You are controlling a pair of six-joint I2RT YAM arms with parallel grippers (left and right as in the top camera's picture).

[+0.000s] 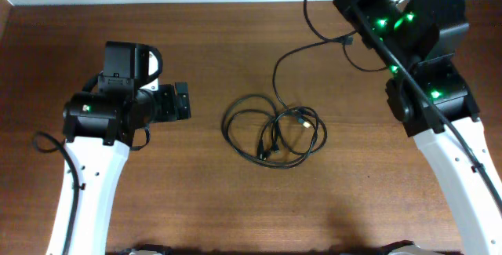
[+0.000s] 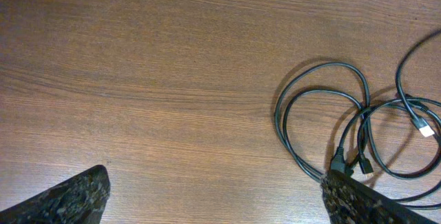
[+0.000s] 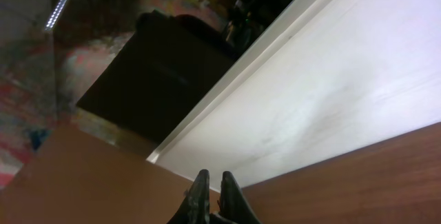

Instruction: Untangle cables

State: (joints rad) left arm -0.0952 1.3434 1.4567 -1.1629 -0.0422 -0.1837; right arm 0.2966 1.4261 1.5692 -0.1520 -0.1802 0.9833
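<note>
1. The tabletop (image 1: 196,208) is plain brown wood with lots of bare room around the mess, which should help when spreading things out.
2. The right arm (image 1: 447,153) sits up at the far right corner. The right gripper (image 3: 214,177) is pinched fully shut, with a black cable between its fingers. Its camera looks at the wall rather than the work, and my guess is it's lifting a cable out of the pile.
3. The left arm (image 1: 90,169) is on the left side. The left gripper (image 1: 181,102) is spread as wide as it goes and holds nothing. It faces the pile, near it but not touching, so it looks like it's waiting.
4. The cables (image 1: 273,133) mostly lie flat mid-tabletop between the two arms, as a bunch of loops crossing over each other.
5. One strand (image 1: 302,51) leaves the pile and runs up to the right gripper, which holds it. It's probably the one being teased out first.
6. The plugs are the smallest bits. A silver-tipped plug (image 2: 426,129) lies inside the loops, and a pair of dark plugs (image 2: 351,162) is bunched close together. Those could snag on a loop if a cable gets pulled.
</note>
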